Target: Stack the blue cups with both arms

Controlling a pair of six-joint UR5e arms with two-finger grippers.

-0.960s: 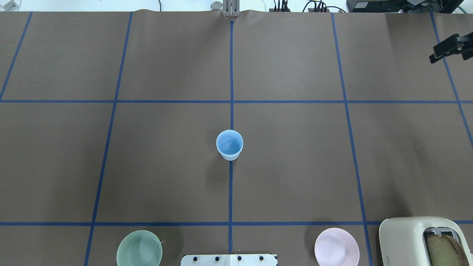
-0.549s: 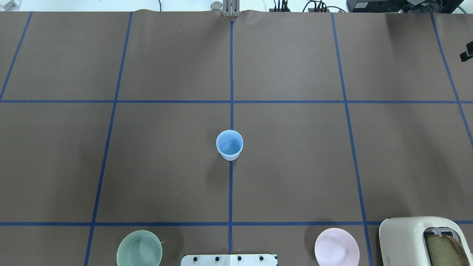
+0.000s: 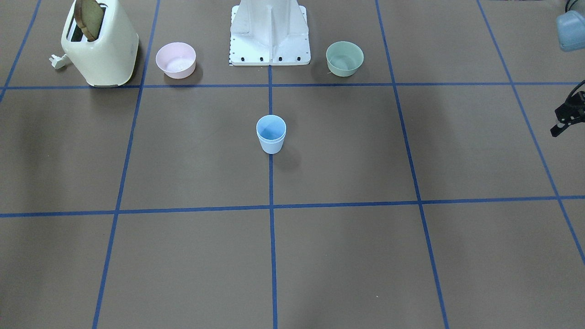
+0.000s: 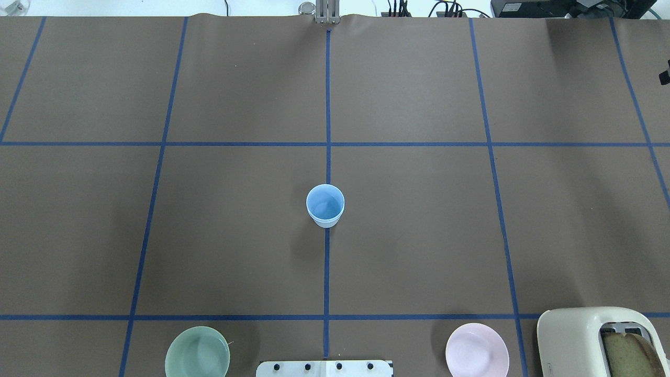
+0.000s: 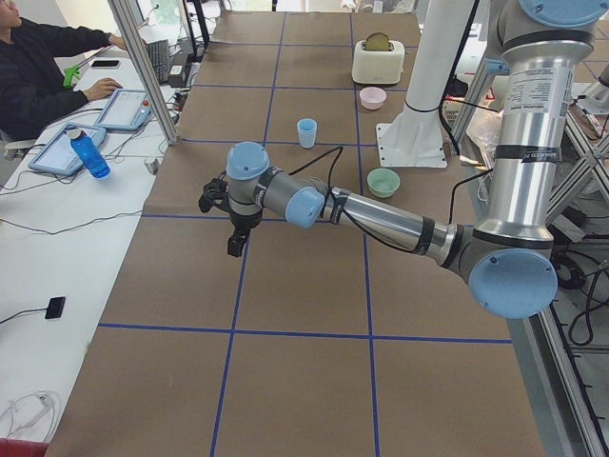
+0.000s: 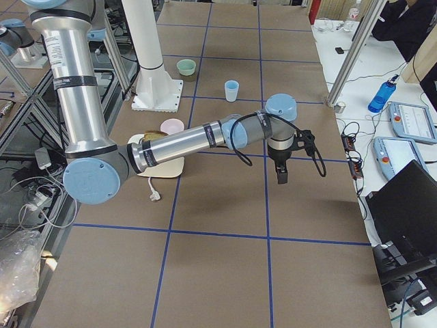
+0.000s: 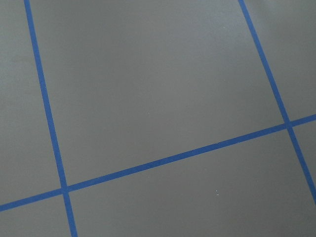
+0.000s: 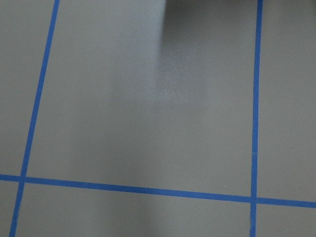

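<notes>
The two blue cups (image 4: 325, 205) stand upright in the middle of the table, one nested in the other, with two rims showing in the front view (image 3: 271, 133). No gripper touches them. My left gripper (image 3: 558, 127) hangs at the far right edge of the front view, well off to the cups' side, and its jaws are unclear. It also shows in the left exterior view (image 5: 234, 246). My right gripper (image 4: 665, 77) is only a black sliver at the overhead view's right edge, so I cannot tell its state. It also shows in the right exterior view (image 6: 282, 176). Both wrist views show bare table only.
A green bowl (image 4: 197, 352) and a pink bowl (image 4: 477, 350) sit near the white base pedestal (image 4: 324, 368). A cream toaster (image 4: 596, 340) with a bread slice stands at the near right corner. Operators sit at side desks beyond the table.
My right gripper has moved right, almost out of the overhead view. The nested cups have not moved.
</notes>
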